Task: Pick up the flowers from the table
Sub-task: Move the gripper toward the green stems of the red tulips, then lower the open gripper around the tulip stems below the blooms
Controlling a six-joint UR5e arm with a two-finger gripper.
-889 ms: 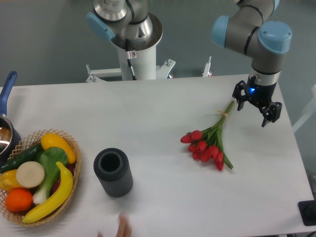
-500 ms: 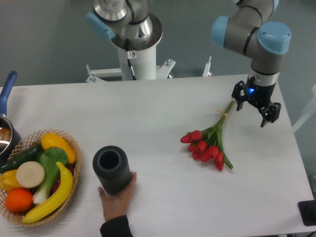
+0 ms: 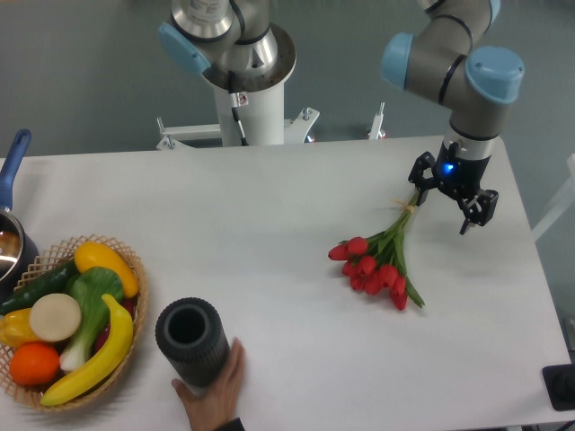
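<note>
The flowers (image 3: 377, 263), a small bunch of red tulip buds with green stems tied together, lie on the white table (image 3: 269, 215) right of centre, buds toward the front, stems pointing back right. My gripper (image 3: 443, 205) hangs open just above the stem ends at the back right, its two dark fingers (image 3: 418, 184) spread apart and holding nothing.
A dark grey ribbed cylinder (image 3: 191, 342) stands at the front left, with a person's hand (image 3: 218, 386) on it. A wicker basket of fruit and vegetables (image 3: 67, 316) sits at the far left. A pot with a blue handle (image 3: 11, 206) is at the left edge.
My gripper has moved left, closer over the stem ends. The hand has slid the grey cylinder toward the front left.
</note>
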